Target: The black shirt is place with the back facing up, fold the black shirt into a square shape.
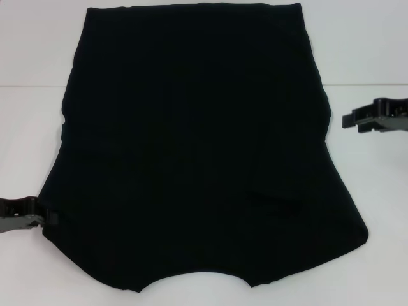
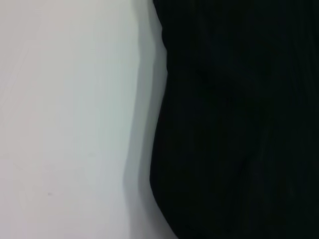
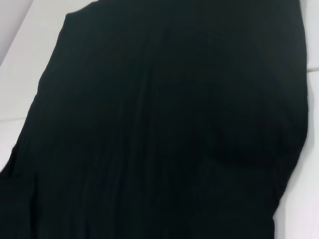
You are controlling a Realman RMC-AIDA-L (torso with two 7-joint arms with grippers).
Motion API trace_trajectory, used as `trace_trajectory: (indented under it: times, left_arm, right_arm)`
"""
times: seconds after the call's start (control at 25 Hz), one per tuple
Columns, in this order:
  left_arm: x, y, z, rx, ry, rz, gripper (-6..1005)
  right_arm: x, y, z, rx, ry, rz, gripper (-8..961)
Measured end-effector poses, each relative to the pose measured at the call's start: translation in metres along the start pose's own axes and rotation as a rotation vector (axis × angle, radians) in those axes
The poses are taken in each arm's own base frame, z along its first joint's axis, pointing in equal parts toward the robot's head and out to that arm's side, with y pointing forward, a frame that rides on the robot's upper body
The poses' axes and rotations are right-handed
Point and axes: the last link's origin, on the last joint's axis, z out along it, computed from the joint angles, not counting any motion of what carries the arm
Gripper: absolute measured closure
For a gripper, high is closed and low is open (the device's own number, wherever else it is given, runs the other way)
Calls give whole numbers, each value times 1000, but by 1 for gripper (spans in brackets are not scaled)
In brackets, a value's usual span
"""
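The black shirt (image 1: 197, 146) lies flat in the middle of the white bench (image 1: 38, 51), plain side up, and no fold is visible yet. The left hand (image 1: 22, 215) touches the shirt's near left edge. The right hand (image 1: 376, 118) moves in the air beside its right edge. The right hand is not clenched. I cannot tell if the left hand is clenched.

Looked like a lab or test bench, plain white tabletop (image 1: 25, 51) filling every view, faint seam across it, no household furnishings visible around.
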Motion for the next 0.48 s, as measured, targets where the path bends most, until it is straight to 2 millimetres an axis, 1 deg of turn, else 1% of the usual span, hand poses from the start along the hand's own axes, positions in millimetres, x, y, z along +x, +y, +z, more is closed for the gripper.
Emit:
trace_trajectory:
  times: [0.04,0.16,0.28,0.48]
  left_arm:
    - [0,0,0,-1,-1,3,849]
    - [1,2,-1,-12,-2,23,910]
    - [4,3,-3,-21,17,27,971]
    - [10,2,-6,-28,51,24,971]
  right_arm:
    - [1,0,-1,-1,13,-4,507]
    - [10,-3,-5,5,81,-22,507]
    - [23,-10,-13,26,164,-27,507]
    - [40,-18,-24,24,236,-17,507]
